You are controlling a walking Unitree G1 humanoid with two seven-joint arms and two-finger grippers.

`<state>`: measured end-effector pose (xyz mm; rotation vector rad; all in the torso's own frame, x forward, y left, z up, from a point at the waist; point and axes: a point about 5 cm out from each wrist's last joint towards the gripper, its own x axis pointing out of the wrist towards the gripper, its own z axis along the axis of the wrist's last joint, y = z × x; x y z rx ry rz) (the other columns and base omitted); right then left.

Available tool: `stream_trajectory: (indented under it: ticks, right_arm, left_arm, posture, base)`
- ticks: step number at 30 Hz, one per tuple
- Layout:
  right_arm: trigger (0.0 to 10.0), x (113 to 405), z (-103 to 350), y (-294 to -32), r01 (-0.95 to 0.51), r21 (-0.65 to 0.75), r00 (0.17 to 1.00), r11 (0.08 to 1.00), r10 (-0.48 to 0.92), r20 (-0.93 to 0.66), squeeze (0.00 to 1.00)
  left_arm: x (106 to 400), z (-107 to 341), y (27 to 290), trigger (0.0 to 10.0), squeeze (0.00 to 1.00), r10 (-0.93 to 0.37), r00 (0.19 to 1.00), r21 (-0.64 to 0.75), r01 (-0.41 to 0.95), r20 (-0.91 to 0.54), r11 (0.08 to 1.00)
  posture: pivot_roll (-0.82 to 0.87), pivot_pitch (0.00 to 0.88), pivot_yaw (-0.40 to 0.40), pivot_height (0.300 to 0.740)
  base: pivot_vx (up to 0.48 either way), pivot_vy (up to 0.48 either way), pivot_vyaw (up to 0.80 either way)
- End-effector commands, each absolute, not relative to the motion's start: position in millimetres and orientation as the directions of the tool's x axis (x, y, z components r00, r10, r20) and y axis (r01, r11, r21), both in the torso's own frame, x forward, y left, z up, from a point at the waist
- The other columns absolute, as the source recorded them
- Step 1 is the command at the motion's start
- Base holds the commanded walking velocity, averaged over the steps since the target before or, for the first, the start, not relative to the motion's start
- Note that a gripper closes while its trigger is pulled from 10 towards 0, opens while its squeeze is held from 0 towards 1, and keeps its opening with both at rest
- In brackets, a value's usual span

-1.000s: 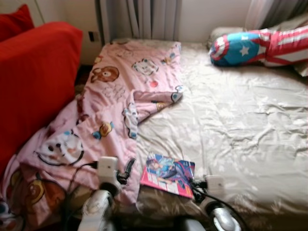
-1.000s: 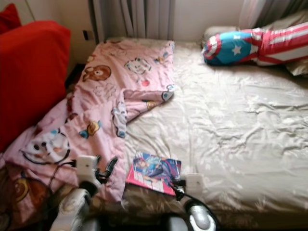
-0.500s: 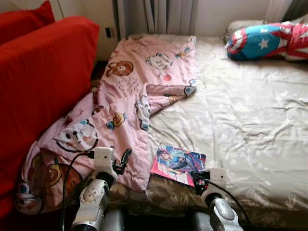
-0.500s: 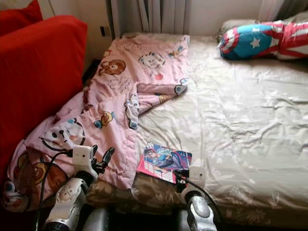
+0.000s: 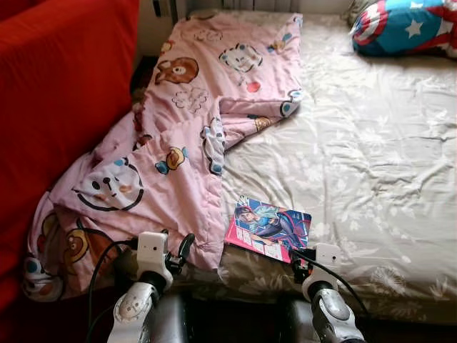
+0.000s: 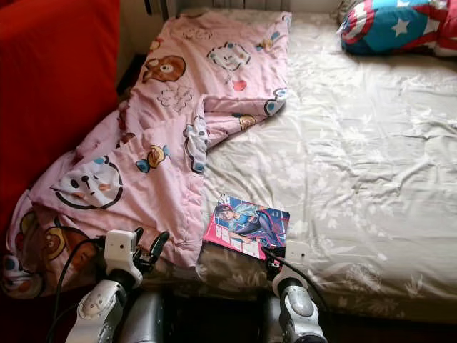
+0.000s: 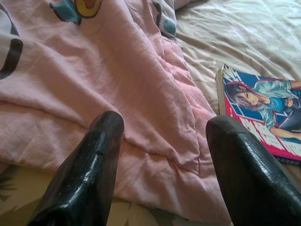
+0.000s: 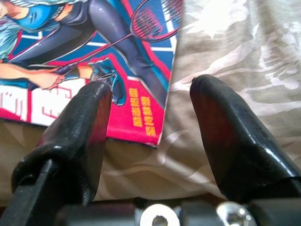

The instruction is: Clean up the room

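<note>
Closing on glossy pink-and-blue comic book [image 5: 270,229] with spread right gripper [image 8: 150,117]; next, likely straddling its near corner; left gripper [image 7: 162,141] likewise spread.

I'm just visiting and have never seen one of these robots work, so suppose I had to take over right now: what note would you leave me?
Left gripper: open, empty, at the near edge of the bed, pointing at the hem of the pink cartoon blanket.
Right gripper: open, empty, straddling the near corner of the comic book, not gripping it.
The book lies flat on the beige sheet beside the blanket's edge. The blanket is rumpled, spilling off the bed toward the red sofa. A star-patterned pillow sits at the far corner.
Done: nothing picked up yet.
Left: probably lift the book, straighten the blanket.
</note>
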<state>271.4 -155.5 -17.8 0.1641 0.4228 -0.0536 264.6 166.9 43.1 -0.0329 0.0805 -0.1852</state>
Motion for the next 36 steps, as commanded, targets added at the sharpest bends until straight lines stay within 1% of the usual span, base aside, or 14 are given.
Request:
stream_trajectory:
  ticks: [1, 4, 6, 8, 23, 26, 32, 33, 34, 36]
  right_arm:
    - [10.0, 271, -17, -157, 0.101, 0.154, 0.914, 0.983, -0.03, -0.404, 0.0]
    - [10.0, 275, -12, -157, 0.114, 0.17, 0.928, 0.979, -0.043, -0.37, 0.0]
    - [10.0, 275, -13, -157, 0.134, 0.195, 0.924, 0.972, -0.052, -0.379, 0.0]
    - [10.0, 274, -13, -156, 0.147, 0.217, 0.926, 0.965, -0.057, -0.373, 0.0]
    - [10.0, 271, -18, -154, 0.145, 0.205, 0.91, 0.968, -0.05, -0.411, 0.0]
    - [10.0, 274, -14, -155, 0.146, 0.211, 0.921, 0.966, -0.054, -0.386, 0.0]
    - [10.0, 273, -14, -159, 0.161, 0.205, 0.921, 0.965, -0.072, -0.382, 0.0]
    - [10.0, 274, -13, -159, 0.155, 0.235, 0.927, 0.96, -0.059, -0.371, 0.73]
    - [10.0, 274, -13, -158, 0.153, 0.246, 0.929, 0.957, -0.055, -0.365, 1.0]
    - [10.0, 276, -11, -158, 0.147, 0.267, 0.936, 0.952, -0.047, -0.348, 1.0]
  left_arm:
    - [259, 40, 169, 10.0, 0.0, -0.19, 0.977, -0.029, 0.188, -0.099, 0.982]
    - [256, 40, 169, 10.0, 0.0, -0.188, 0.976, -0.029, 0.186, -0.106, 0.982]
    - [254, 39, 170, 10.0, 0.0, -0.186, 0.976, -0.031, 0.184, -0.114, 0.982]
    - [252, 38, 170, 10.0, 0.0, -0.187, 0.975, -0.029, 0.185, -0.121, 0.982]
    - [249, 39, 173, 10.0, 0.0, -0.187, 0.972, -0.018, 0.186, -0.14, 0.982]
    - [249, 39, 174, 10.0, 0.0, -0.189, 0.972, -0.015, 0.189, -0.142, 0.982]
    - [248, 40, 175, 10.0, 0.0, -0.187, 0.972, -0.009, 0.187, -0.145, 0.982]
    - [248, 40, 175, 10.0, 0.0, -0.186, 0.972, -0.009, 0.187, -0.146, 0.982]
    - [248, 40, 176, 10.0, 0.0, -0.186, 0.972, -0.008, 0.187, -0.146, 0.982]
    - [247, 40, 176, 10.0, 0.0, -0.185, 0.972, -0.007, 0.186, -0.147, 0.982]
  posture:
    - [0.02, 0.281, -0.002, 0.617]
    - [0.02, 0.284, 0.0, 0.617]
    - [0.02, 0.282, 0.001, 0.617]
    - [0.02, 0.282, 0.001, 0.607]
    - [0.03, 0.277, 0.018, 0.607]
    - [0.04, 0.276, 0.022, 0.587]
    - [0.04, 0.277, 0.024, 0.587]
    - [0.04, 0.277, 0.024, 0.587]
    - [0.04, 0.278, 0.025, 0.587]
    - [0.05, 0.279, 0.025, 0.587]
  base:
    - [0.0, 0.0, 0.0]
    - [0.0, 0.0, 0.0]
    - [0.0, 0.0, 0.0]
    - [0.0, 0.0, 0.0]
    - [0.0, 0.0, 0.0]
    - [0.0, 0.0, 0.0]
    - [0.0, 0.0, 0.0]
    - [0.0, 0.0, 0.0]
    - [0.0, 0.0, 0.0]
    - [0.0, 0.0, 0.0]
